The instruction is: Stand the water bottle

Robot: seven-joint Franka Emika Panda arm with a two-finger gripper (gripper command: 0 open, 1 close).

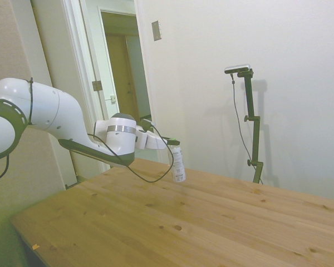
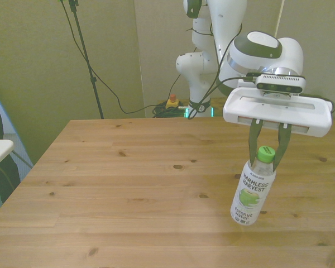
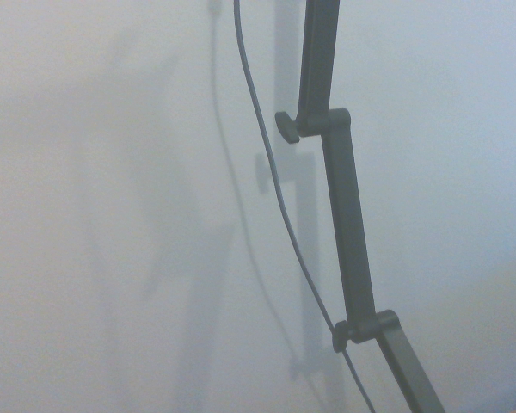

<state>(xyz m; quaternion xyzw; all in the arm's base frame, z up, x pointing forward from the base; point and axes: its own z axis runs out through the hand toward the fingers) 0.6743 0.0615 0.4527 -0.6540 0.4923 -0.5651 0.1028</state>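
The water bottle [image 2: 253, 192], clear with a green cap and a white printed label, hangs nearly upright with its cap up, slightly tilted. My gripper [image 2: 266, 154] is shut on the water bottle at its neck and cap. In the side view the bottle [image 1: 178, 163] hangs from the gripper [image 1: 174, 143] with its base at or just above the wooden table [image 1: 200, 222]; contact cannot be told. The wrist view shows a white wall, a dark stand and a cable, not the bottle.
The table [image 2: 128, 184] stretches wide to the front view's left of the bottle. A white wall stands behind the table in the side view. Cables and a small red button lie on a wooden surface near the robot's base [image 2: 171, 103].
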